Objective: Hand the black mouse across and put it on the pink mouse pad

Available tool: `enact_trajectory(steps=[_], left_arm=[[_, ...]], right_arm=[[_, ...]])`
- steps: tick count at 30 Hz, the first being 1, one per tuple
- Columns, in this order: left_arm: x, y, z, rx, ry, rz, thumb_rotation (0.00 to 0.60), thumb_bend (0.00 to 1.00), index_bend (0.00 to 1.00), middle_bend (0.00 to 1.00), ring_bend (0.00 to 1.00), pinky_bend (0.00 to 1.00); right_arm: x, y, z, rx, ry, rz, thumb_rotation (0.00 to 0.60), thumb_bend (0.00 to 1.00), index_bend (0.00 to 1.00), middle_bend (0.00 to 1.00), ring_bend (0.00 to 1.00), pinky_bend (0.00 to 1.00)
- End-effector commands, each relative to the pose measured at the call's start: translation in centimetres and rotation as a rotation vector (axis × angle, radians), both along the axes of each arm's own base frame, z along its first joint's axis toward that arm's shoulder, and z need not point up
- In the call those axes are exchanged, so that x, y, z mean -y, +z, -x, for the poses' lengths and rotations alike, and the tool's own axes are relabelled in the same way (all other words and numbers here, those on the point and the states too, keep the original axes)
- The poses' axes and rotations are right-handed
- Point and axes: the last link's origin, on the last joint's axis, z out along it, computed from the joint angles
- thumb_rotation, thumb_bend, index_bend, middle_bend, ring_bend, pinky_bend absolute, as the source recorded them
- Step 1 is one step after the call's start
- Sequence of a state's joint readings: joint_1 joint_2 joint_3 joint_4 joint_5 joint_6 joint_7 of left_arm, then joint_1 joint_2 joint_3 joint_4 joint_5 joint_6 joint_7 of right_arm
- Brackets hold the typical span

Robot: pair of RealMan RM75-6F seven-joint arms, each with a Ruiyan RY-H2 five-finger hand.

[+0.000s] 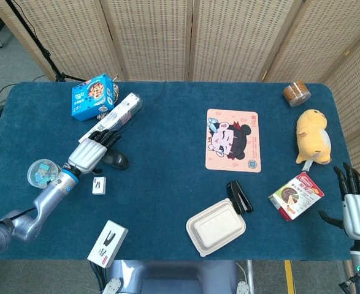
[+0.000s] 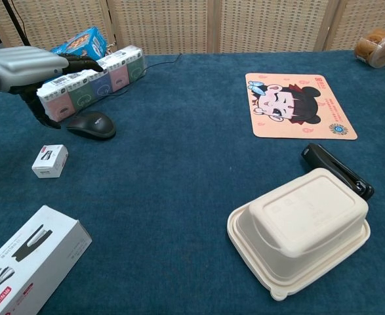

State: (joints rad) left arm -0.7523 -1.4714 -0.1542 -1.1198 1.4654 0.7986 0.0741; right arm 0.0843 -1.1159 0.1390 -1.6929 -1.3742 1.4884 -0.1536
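Head view: the silver left hand point(image 1: 89, 153), fingers spread and holding nothing, hovers over the glossy black mouse point(image 1: 116, 160). The pink cartoon mouse pad point(image 1: 233, 140) lies well apart. The right hand point(image 1: 357, 208) waits open at the table's edge.

Chest view: the left hand point(image 2: 31, 67) hangs above the mouse point(image 2: 91, 125).
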Motion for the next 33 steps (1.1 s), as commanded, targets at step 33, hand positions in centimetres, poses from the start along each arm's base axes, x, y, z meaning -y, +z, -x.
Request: enact_trajectory(steps=[33], left_arm=[[-2.7,-4.9,-0.2,-0.048,0.002,0.045,0.6,0.14,0.38,0.39,0.37,0.44]], right_arm=[[0.7,-0.2,0.9,0.028,-0.042,-0.017,0.6,0.0,0.0,0.0,0.0,0.0]])
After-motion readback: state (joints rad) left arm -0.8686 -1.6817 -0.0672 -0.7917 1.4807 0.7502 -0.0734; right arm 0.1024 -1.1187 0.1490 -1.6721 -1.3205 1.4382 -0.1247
